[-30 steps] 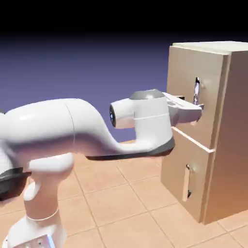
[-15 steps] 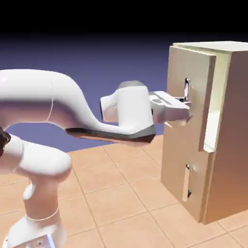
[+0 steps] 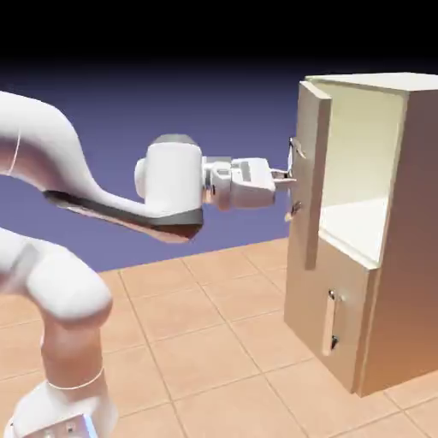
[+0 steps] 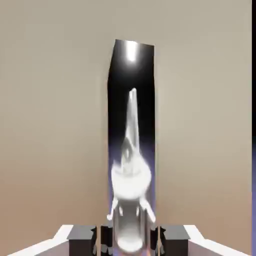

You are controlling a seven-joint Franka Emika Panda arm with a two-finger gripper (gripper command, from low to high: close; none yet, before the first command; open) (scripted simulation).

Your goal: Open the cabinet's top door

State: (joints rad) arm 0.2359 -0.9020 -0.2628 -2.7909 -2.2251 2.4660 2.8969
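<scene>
Hand pinching the handle, top door now swung partly open

So the robot's hand [image 3: 286, 180] has its fingertips closed on the shiny upright handle [image 4: 131, 125], one on each side of it in the hand view. Big change: the top door [image 3: 314, 171] has swung out from the cabinet [image 3: 411, 231]. A second ago it was sitting shut, and half a second ago there was only a narrow gap down its right edge. Now you can see right into the pale upper compartment [image 3: 359, 184], shelf floor and all. For the task that's only part of the job, I'd say, with much of the swing still to go.

Where stuff is: cabinet's on the right of the scene, door hinged on its left side and sticking out toward us. Compared with the earlier frames, the arm [image 3: 174, 184] has pulled back to the left and the handle went left with it. The lower door [image 3: 329, 316] hasn't budged. If it keeps going, I'd follow the curve of the hinge, since a straight tug could slip off the handle.
</scene>
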